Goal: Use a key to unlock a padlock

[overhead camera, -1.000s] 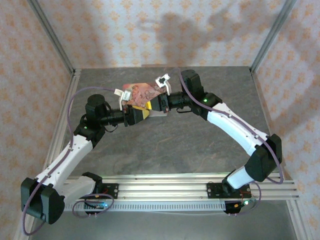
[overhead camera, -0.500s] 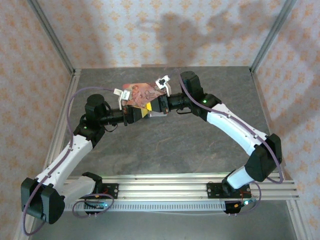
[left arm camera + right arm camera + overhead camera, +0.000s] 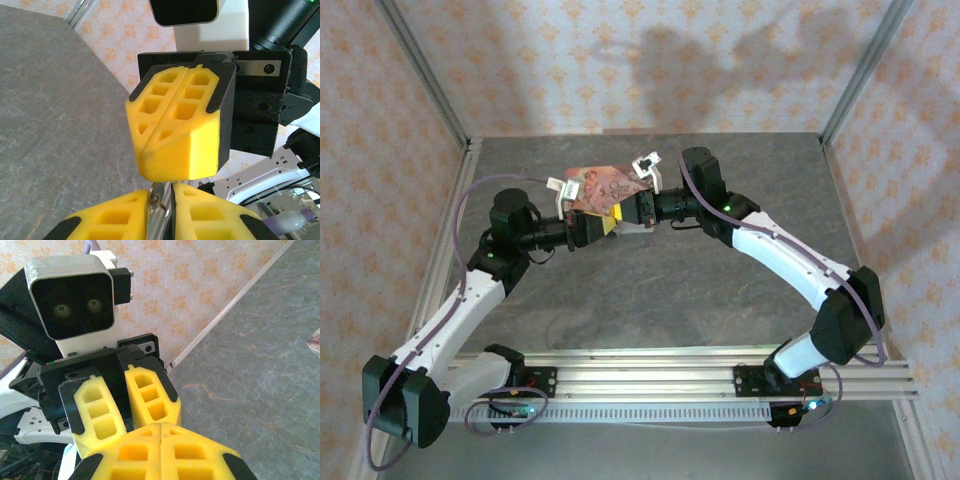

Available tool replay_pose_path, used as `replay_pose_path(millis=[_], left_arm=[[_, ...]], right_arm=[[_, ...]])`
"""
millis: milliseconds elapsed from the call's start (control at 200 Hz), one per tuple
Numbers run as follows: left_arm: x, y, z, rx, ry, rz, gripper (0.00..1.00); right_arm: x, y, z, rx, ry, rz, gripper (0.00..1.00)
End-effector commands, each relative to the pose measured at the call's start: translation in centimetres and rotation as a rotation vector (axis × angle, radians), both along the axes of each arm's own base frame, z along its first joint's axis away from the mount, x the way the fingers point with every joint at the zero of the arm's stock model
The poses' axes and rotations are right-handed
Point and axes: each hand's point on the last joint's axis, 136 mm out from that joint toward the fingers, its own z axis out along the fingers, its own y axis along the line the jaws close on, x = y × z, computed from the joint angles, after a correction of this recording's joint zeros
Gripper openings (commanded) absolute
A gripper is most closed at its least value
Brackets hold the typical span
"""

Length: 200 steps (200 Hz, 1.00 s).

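Two arms are meeting just in front of the pink tin (image 3: pixel 605 185), which is lying toward the back of the grey, stone-patterned desk (image 3: pixel 670 290); peach-flowered walls (image 3: pixel 620 60) are enclosing it. From the left wrist, the left hand's fingers are parted around the key (image 3: pixel 157 197) directly beneath the clenched right hand (image 3: pixel 167 145). From the right wrist, grey desk is stretching away rightward.

This looks like a robotics laboratory test cell. Two white-and-black robot arms (image 3: pixel 450 320) are bolted on a silver aluminium rail (image 3: pixel 650 375) at the edge of a grey stone-look table top (image 3: pixel 650 300). Bare aluminium frame posts (image 3: pixel 422 70) and panels of pale orange-patterned wallpaper (image 3: pixel 570 70) close it in.
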Motion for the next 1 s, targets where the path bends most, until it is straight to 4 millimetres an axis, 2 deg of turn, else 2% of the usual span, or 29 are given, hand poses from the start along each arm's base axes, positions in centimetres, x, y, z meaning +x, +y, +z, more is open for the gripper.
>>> replay_pose_path(millis=[0,60,170,415,666,916,996], left_arm=[[-0.59,-0.03,1.41,-0.024,-0.056,-0.019,0.17],[-0.59,-0.03,1.32,-0.022,-0.052,-0.019,0.17],[-0.63,-0.05,1.14,-0.019,-0.047,-0.022,0.24],[-0.48,-0.11,1.03,-0.016,-0.044,-0.024,0.19],[-0.24,-0.22,1.0,-0.015,-0.044,-0.026,0.26],[-0.08,-0.27,1.09,-0.015,-0.045,-0.026,0.25],[0.02,-0.25,0.99,-0.012,-0.044,-0.022,0.32]], right_arm=[[0.12,-0.09,2.11,0.051,-0.065,-0.022,0.0],[0.1,0.0,2.09,0.051,-0.065,-0.02,0.0],[0.16,-0.05,2.07,0.05,-0.066,-0.024,0.0],[0.15,0.04,2.33,0.058,-0.067,-0.022,0.0],[0.07,0.12,2.38,0.06,-0.064,-0.015,0.0],[-0.06,0.41,2.11,0.058,-0.057,-0.003,0.0],[-0.01,0.54,1.88,0.049,-0.058,-0.004,0.0]])
